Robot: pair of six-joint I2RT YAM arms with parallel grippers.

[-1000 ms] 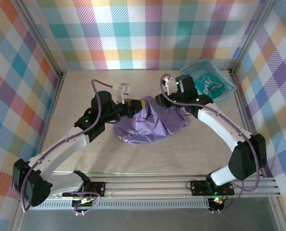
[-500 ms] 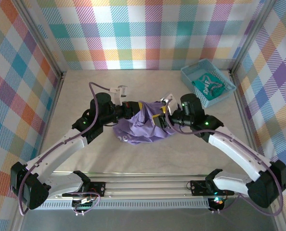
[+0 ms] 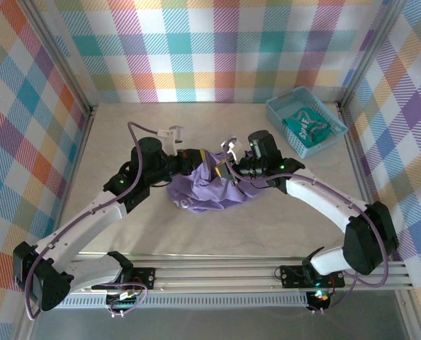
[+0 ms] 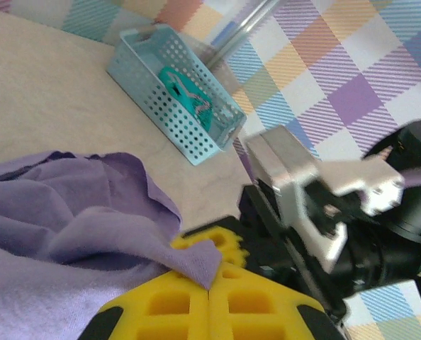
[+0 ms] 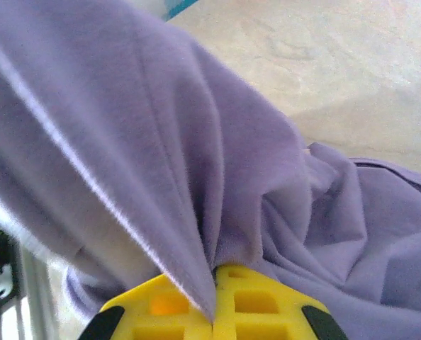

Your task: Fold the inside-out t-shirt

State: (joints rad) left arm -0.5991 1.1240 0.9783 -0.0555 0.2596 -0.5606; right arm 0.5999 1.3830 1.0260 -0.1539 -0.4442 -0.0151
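The inside-out t-shirt [image 3: 203, 191] lies as a crumpled lavender heap at the table's middle. My left gripper [image 3: 200, 159] reaches in from the left and is shut on a fold of the shirt's upper edge. In the left wrist view a purple corner of the t-shirt [image 4: 54, 234] is pinched between the closed yellow jaws of the left gripper [image 4: 210, 273]. My right gripper [image 3: 225, 170] comes in from the right, close beside the left one. In the right wrist view its yellow jaws are shut on a ridge of the t-shirt [image 5: 196, 142], where the right gripper [image 5: 214, 282] bites the cloth.
A small teal basket [image 3: 274, 113] stands at the back right corner with a teal-green garment [image 3: 310, 126] inside; the basket [image 4: 150, 85] also appears in the left wrist view. Plaid walls enclose the table on three sides. The right arm's body [image 4: 317, 205] sits just beside the left jaws.
The right arm shifted a little leftward and down at the shirt, then shut on the cloth beside the left gripper. The left gripper kept its hold.
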